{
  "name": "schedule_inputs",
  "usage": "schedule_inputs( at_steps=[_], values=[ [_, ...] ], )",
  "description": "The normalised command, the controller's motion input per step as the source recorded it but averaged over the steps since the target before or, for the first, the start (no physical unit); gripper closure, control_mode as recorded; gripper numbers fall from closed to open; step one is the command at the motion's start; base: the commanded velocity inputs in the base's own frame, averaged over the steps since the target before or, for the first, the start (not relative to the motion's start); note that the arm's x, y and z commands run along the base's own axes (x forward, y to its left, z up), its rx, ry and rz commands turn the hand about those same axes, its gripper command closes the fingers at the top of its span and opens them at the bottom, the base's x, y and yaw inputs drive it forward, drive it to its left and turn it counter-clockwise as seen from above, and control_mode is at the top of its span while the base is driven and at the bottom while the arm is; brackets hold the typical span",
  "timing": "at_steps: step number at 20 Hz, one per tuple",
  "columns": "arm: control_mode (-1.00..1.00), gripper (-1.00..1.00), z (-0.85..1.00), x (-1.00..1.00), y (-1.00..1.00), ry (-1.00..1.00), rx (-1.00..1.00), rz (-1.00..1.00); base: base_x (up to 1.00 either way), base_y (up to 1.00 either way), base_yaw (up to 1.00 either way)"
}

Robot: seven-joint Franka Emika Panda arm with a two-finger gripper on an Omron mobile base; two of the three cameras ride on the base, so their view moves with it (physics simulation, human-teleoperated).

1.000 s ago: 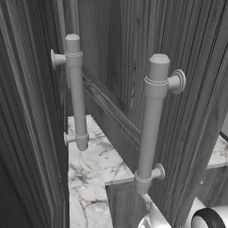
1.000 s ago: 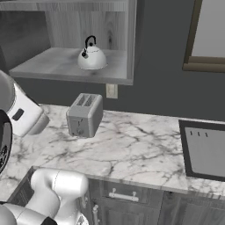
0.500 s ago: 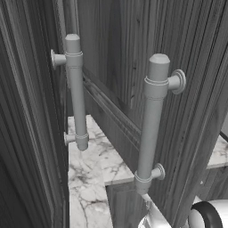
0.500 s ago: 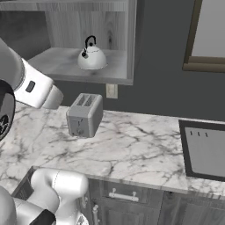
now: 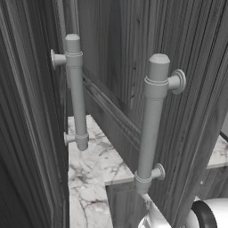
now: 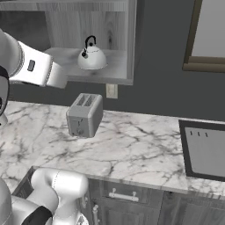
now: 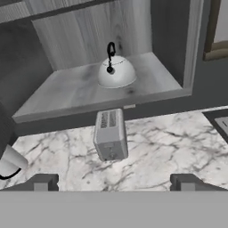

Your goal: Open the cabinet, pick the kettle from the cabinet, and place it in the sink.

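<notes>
Kettle (image 7: 116,71): upright on the open cabinet (image 7: 102,91) shelf, above the toaster (image 7: 110,135).
Gripper (image 7: 114,182): jaws spread wide, nothing between them, well short of the kettle.
Sink (image 6: 205,150): right end of the marble counter (image 6: 132,149).
Writing: none readable.

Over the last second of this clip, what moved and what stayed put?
The arm rose and swung right across the right base view, from low at the left edge up toward the open cabinet. The tool is open and empty, facing the kettle. Nothing was taken hold of or let go. Kettle, toaster, sink and cabinet handles stayed as they were.
</notes>
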Motion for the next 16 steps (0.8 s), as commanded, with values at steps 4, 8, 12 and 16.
schedule_inputs(
  at_steps=[4, 8, 12, 16],
  values=[
    [-1.00, -1.00, 0.10, 0.40, 0.00, -0.04, -0.12, 0.00, 0.00, 0.00, 0.00],
    [-1.00, -1.00, 0.17, 0.39, 0.02, 0.00, -0.11, 0.00, 0.00, 0.00, 0.00],
    [-1.00, -1.00, 0.10, 0.35, 0.12, -0.01, -0.10, 0.00, 0.00, 0.00, 0.00],
    [-1.00, -1.00, 0.00, 0.37, 0.17, 0.00, -0.08, 0.00, 0.00, 0.00, 0.00]
  ],
)
